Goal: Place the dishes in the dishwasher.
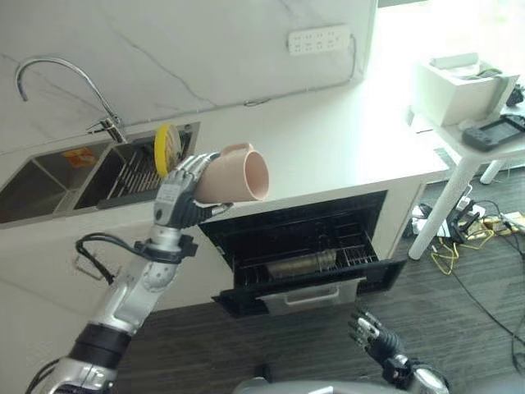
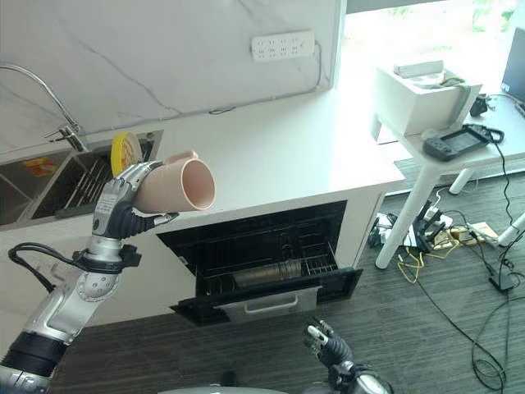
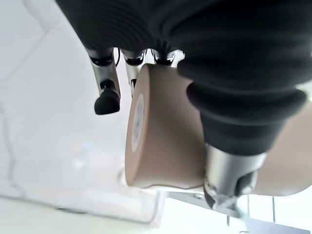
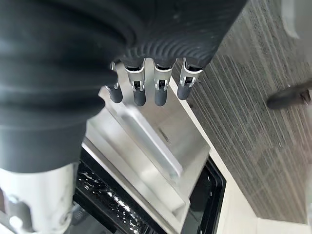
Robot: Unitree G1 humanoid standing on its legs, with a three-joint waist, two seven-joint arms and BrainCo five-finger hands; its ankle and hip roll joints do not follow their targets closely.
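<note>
**Cup held above the open dishwasher**

Cup (image 1: 238, 175), beige, lies on its side at centre left of the frame, the left hand (image 1: 175, 197) curled around it, mouth facing right. Below it the dishwasher (image 1: 305, 250) stands open, rack pulled out. Right hand (image 1: 371, 332) hangs at lower right, fingers loosely straight, holding nothing. A yellow plate (image 1: 166, 148) stands in the sink (image 1: 49, 176).

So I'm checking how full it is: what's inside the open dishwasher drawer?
The dishwasher drawer holds a wire rack with one glass-like piece lying on its side. The part further back under the counter is dark and hidden.
</note>
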